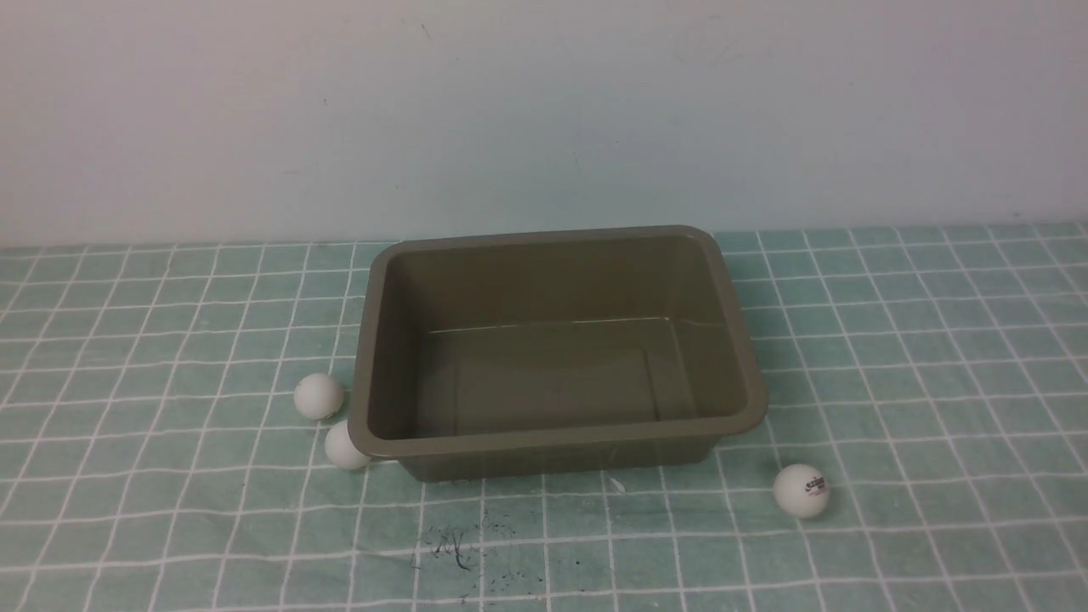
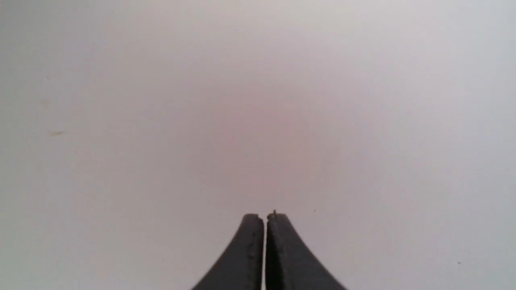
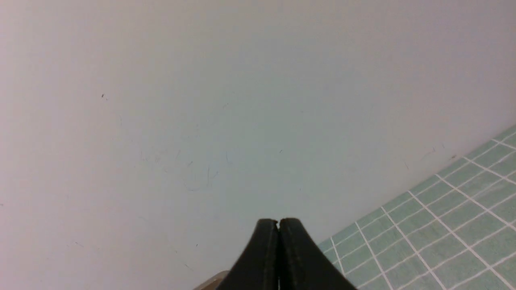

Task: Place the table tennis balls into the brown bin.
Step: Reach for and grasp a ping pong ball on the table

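Printed ball sits right of brown bin, two plain balls left; left gripper, right gripper closed, empty. Best approach: open wide, centre over ball, squeeze gently.

The olive-brown rectangular plastic bin, with rounded corners, a flared rim and a smooth, glossy inside, stands upright and empty at the middle of the table's width, its far side near the table's far edge and its long sides running roughly along that edge, slightly askew. Two small matte white plastic table tennis balls lie on the table just left of it: the farther ball sits apart from the rim, and the nearer ball is partly hidden by the rim's near left corner. A third white plastic ball, printed with a small dark logo, lies on the table beyond the bin's near right corner, apart from it.
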